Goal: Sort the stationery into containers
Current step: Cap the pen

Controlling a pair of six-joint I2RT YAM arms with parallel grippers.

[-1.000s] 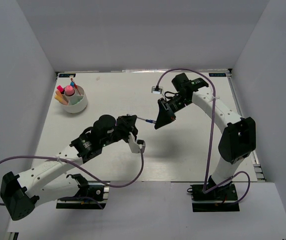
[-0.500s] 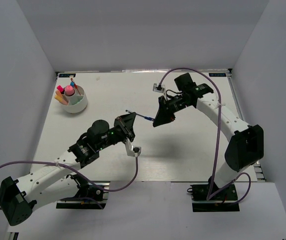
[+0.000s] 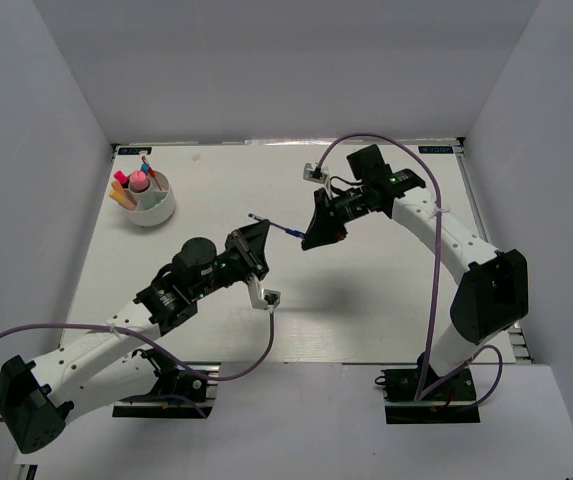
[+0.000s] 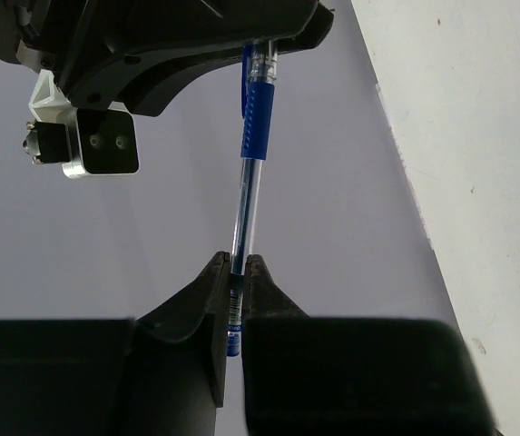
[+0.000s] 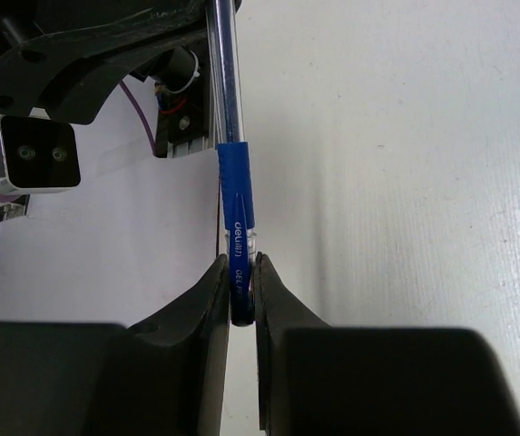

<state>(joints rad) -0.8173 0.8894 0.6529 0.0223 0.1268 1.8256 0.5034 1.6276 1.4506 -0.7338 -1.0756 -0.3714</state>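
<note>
A thin blue pen (image 3: 281, 228) hangs in the air over the middle of the table, held at both ends. My left gripper (image 3: 260, 228) is shut on its clear barrel end (image 4: 240, 227). My right gripper (image 3: 306, 238) is shut on its blue capped end (image 5: 232, 182). In the left wrist view my left gripper (image 4: 238, 272) pinches the pen with the right gripper's body above it. The right wrist view has my right gripper (image 5: 241, 272) clamped on the cap. The white bowl (image 3: 164, 211) at the far left holds several markers and a pink round-topped stick (image 3: 138, 180).
Grey walls close in the white table (image 3: 366, 300) on the left, right and back. Purple cables (image 3: 428, 250) loop off both arms. The bowl stands well to the left of both grippers.
Both grippers and the pen between them have stayed about where they were. The left arm has swung its wrist round. Both grips have held.
</note>
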